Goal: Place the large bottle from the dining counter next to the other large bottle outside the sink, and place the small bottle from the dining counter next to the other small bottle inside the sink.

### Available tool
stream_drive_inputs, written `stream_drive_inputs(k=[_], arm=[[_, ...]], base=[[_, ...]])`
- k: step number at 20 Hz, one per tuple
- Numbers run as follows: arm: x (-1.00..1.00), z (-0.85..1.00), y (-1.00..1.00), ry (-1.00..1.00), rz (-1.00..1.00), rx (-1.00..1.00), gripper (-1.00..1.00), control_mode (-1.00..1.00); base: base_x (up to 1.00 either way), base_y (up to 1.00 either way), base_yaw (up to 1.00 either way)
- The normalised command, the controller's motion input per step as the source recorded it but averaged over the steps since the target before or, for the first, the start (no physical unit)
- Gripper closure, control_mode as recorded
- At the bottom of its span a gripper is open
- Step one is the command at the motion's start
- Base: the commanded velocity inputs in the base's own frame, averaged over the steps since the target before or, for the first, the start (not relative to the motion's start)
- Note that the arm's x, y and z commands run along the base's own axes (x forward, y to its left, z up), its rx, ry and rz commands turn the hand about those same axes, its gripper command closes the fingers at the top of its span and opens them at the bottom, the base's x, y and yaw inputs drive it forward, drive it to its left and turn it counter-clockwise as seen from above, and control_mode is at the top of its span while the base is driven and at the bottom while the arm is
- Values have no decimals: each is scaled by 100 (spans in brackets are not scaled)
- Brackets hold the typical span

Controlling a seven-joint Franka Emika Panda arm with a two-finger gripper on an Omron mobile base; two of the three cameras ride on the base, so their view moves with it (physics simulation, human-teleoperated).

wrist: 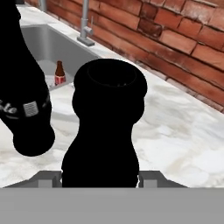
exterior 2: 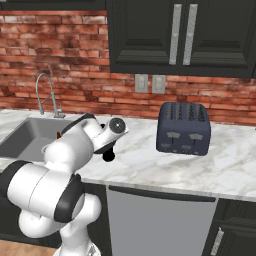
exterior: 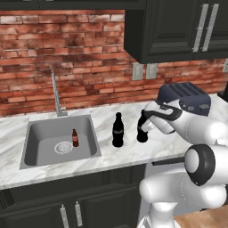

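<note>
My gripper (exterior: 143, 128) is shut on a large black bottle (wrist: 105, 127), which stands upright on the marble counter right of the sink (exterior: 31, 133). Its neck is hidden behind my hand in the left base view. Just to its left stands the other large bottle (exterior: 117, 130), dark with a white label, also seen as a big shape (wrist: 24, 96) at the left of the hand view. A small brown bottle (exterior: 75, 137) with a red label stands inside the sink near the drain. The dining counter and its small bottle are out of view.
A dark blue toaster (exterior 2: 183, 128) sits on the counter to the right. The faucet (exterior: 56, 95) rises behind the sink against the brick wall. Dark cabinets (exterior: 178, 26) hang above. Open marble lies between the bottles and the toaster.
</note>
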Motion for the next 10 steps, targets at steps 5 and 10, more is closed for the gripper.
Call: stream_drive_inputs(k=[5,10], arm=[[11,-11,0,1,0,0,100,-100],[12,-14,0,0,0,0,100,-100]], base=[[0,0,0],[0,0,0]])
